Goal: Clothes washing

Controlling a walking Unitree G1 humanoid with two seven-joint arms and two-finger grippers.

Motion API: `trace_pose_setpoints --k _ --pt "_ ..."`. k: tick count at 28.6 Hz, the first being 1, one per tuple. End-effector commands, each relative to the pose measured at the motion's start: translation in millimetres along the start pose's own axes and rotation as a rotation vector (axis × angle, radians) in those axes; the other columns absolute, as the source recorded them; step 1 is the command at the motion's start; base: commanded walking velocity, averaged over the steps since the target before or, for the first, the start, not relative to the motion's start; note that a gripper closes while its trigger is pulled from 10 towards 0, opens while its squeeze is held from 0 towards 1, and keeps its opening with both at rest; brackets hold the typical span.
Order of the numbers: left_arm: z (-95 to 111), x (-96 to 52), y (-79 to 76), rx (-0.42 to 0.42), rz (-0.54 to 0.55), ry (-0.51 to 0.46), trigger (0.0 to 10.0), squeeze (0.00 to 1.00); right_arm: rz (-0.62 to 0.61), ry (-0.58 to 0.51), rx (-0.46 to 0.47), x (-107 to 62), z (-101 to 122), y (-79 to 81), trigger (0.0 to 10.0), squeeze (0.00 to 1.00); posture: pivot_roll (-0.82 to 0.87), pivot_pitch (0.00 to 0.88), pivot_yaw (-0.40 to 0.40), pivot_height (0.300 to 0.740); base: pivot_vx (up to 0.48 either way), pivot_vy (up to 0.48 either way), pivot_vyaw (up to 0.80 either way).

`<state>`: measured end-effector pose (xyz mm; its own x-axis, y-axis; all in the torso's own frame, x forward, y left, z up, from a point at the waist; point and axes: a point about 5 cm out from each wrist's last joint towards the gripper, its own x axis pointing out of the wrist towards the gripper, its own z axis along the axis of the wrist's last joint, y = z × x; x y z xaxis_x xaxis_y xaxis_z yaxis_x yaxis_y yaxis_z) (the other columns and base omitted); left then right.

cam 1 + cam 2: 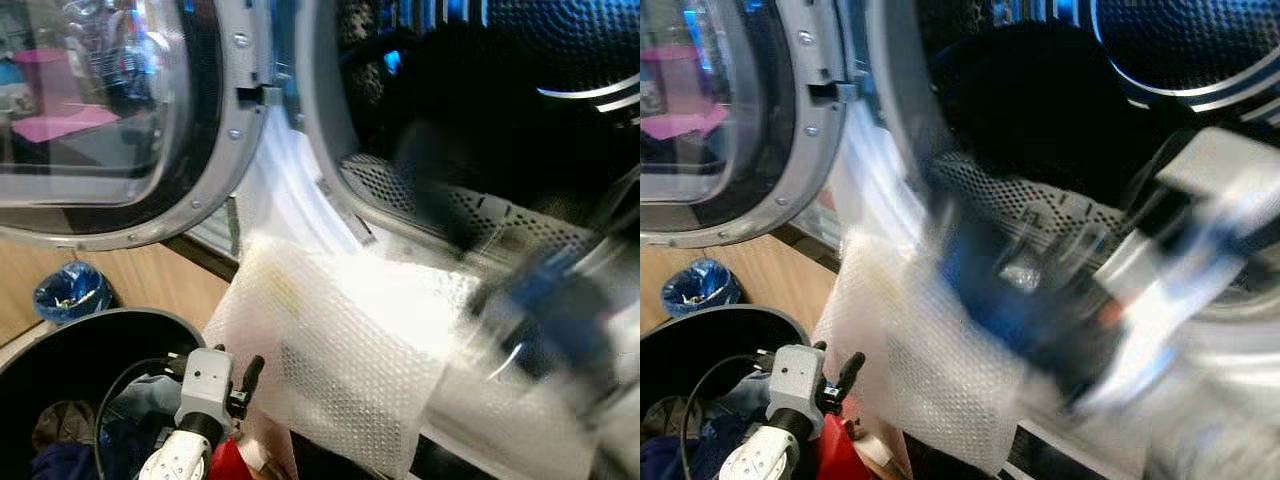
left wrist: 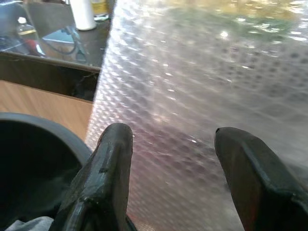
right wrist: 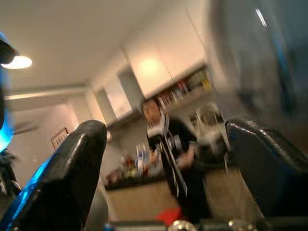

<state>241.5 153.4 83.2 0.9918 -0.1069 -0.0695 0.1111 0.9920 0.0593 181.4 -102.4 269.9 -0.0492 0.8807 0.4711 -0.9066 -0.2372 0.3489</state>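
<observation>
Front-loading washing machine (image 1: 330, 190) with its round door (image 1: 110, 120) swung wide to the left. Clear bubble wrap sheet (image 1: 330, 340) draped over the lower lip of the opening, hanging down the front, top edge reaching toward the perforated drum (image 1: 470, 215).

Left gripper (image 2: 173, 168) low, just in front of the hanging bubble wrap, jaws spread wide with nothing between them; both black fingers (image 2: 108, 168) close to the wrap, contact not certain. Beside and below those jaws, a dark round laundry basket (image 1: 90, 340) with clothes (image 1: 60, 430) in dark blue and grey, and something red just by the wrist.

Right gripper (image 3: 168, 159) up at the drum mouth, above and to the right of the bubble wrap, heavily blurred in the head views. Jaws parted wide, empty. Beyond them, in the right wrist view, a blurred room with pale cabinets and a person (image 3: 171, 159) in dark clothing.

Blue bag (image 1: 68, 290) in front of the wooden cabinet panel beneath the open door, well apart from both jaws.
</observation>
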Motion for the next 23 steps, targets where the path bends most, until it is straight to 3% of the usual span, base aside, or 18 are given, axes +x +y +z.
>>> trace_pose_setpoints --k 1,3,4,6,8,11,14,16,19,20,21,22,23 --pt "8.1 1.7 -0.6 0.000 -0.001 -0.038 10.0 0.00 -0.084 0.110 0.066 -13.2 -23.5 -9.3 10.0 0.00 -0.01 0.017 -0.087 0.740 0.000 0.000 0.00" --pt "21.6 3.2 -0.3 0.016 -0.021 -0.089 10.0 0.00 -0.235 0.205 0.136 -35.2 -53.0 -23.0 10.0 0.00 0.00 0.031 -0.087 0.740 0.000 0.000 0.00" --pt "21.6 3.2 -0.3 0.016 -0.021 -0.089 10.0 0.00 -0.235 0.205 0.136 -35.2 -53.0 -23.0 10.0 0.00 0.00 0.031 -0.087 0.740 0.000 0.000 0.00" --pt "35.3 4.5 -3.3 0.027 -0.064 -0.132 10.0 0.00 -0.322 0.295 0.151 -53.3 -75.5 -34.6 10.0 0.00 0.01 0.029 -0.088 0.740 0.000 0.000 0.00" --pt "51.3 5.0 -6.9 0.055 -0.122 -0.168 10.0 0.00 -0.444 0.403 0.187 -82.4 -108.7 -50.6 10.0 0.00 0.03 0.027 -0.086 0.740 0.000 0.000 0.00" --pt "65.5 2.5 -9.4 0.097 -0.191 -0.184 10.0 0.00 -0.582 0.551 0.226 -120.1 -148.7 -62.4 10.0 0.00 0.04 0.027 -0.081 0.740 0.000 0.000 0.00" --pt "71.1 0.0 -9.4 0.110 -0.215 -0.188 10.0 0.00 -0.640 0.577 0.262 -135.8 -164.0 -65.8 10.0 0.00 0.04 0.027 -0.080 0.740 0.000 0.000 0.00" --pt "80.4 -5.3 -10.2 0.094 -0.250 -0.187 10.0 0.00 -0.721 0.613 0.304 -155.3 -185.2 -68.8 10.0 0.00 0.05 0.030 -0.074 0.740 0.000 0.000 0.00" --pt "83.7 -7.6 -10.8 0.084 -0.262 -0.180 10.0 0.00 -0.753 0.640 0.318 -163.8 -194.6 -68.7 10.0 0.00 0.05 0.030 -0.074 0.740 0.000 0.000 0.00" --pt "85.9 -9.4 -10.5 0.092 -0.272 -0.166 10.0 0.00 -0.785 0.680 0.331 -171.5 -204.1 -68.5 10.0 0.00 0.07 0.031 -0.065 0.740 0.000 0.000 0.00" --pt "89.8 -12.1 -10.3 0.125 -0.288 -0.131 10.0 0.00 -0.839 0.807 0.324 -188.3 -225.2 -67.6 10.0 0.00 0.08 0.032 -0.057 0.740 0.000 0.000 0.00" --pt "93.0 -13.5 -9.7 0.105 -0.279 -0.101 10.0 0.00 -0.936 0.909 0.324 -203.1 -240.1 -67.8 10.0 0.00 0.09 0.038 -0.049 0.740 0.000 0.000 0.00" --pt "93.0 -13.5 -9.7 0.105 -0.279 -0.101 10.0 0.00 -0.936 0.909 0.324 -203.1 -240.1 -67.8 10.0 0.00 0.09 0.038 -0.049 0.740 0.000 0.000 0.00"
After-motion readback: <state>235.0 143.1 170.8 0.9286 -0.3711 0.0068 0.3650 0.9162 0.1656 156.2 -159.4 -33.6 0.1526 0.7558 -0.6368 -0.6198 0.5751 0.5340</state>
